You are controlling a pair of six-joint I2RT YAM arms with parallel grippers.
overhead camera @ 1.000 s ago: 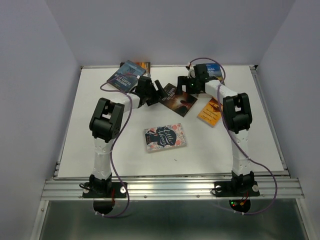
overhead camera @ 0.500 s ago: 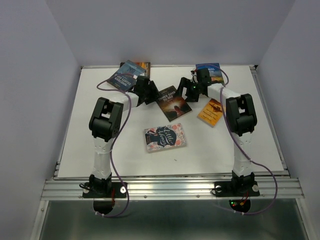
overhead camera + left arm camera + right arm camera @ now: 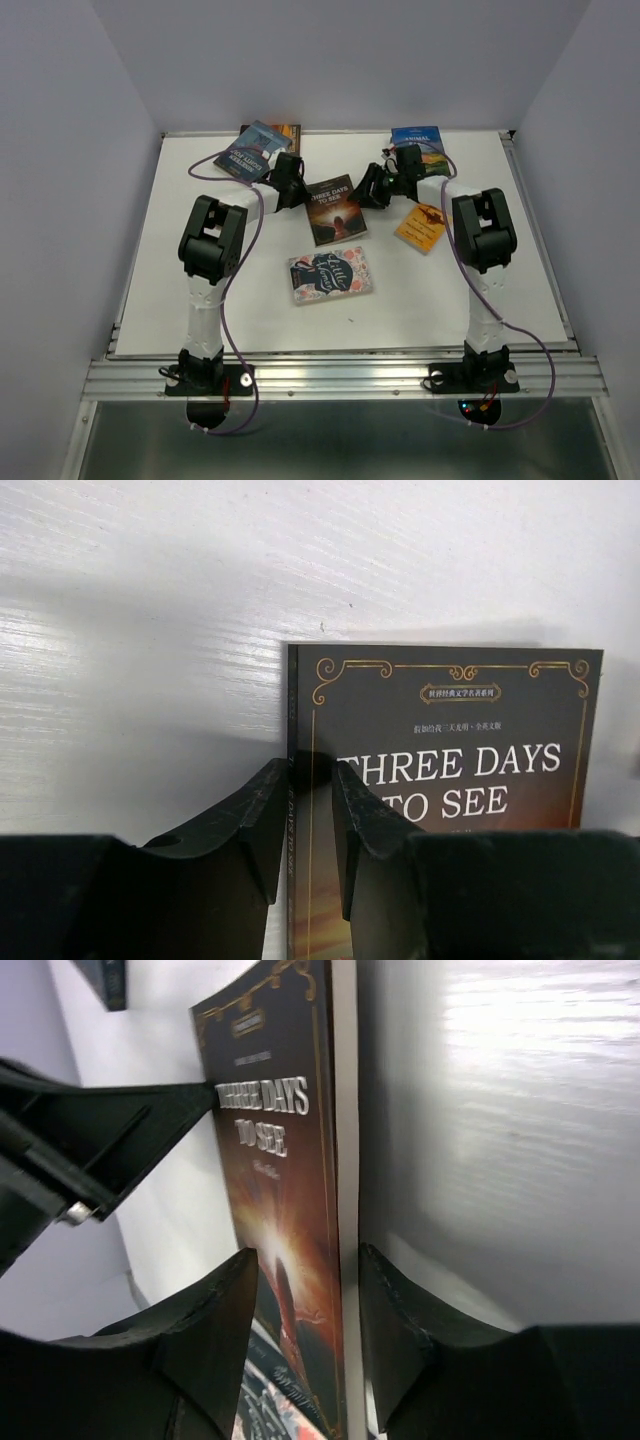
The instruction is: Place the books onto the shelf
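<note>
The sunset-brown book "Three Days to See" [image 3: 335,210] is in the middle of the white table, and the wrist views suggest it is tilted up off the surface. My left gripper [image 3: 297,192] is shut on its spine edge, both fingers [image 3: 262,815] pressed against the book [image 3: 480,710]. My right gripper [image 3: 370,188] straddles the opposite page edge [image 3: 346,1160]. Its jaws are still apart, with a gap between the left finger [image 3: 215,1310] and the cover. Other books lie flat: navy with pink flowers [image 3: 330,273], orange [image 3: 421,226], blue [image 3: 419,137], and blue [image 3: 250,151]. The shelf is out of view.
An orange-brown book [image 3: 288,129] peeks out behind the blue one at the back left. Plain walls close in the table [image 3: 200,300] at the back and both sides. Purple cables loop off both arms.
The brown book has shifted left and turned squarer. My left gripper has closed on its spine, and my right gripper's jaws have narrowed around its other edge.
</note>
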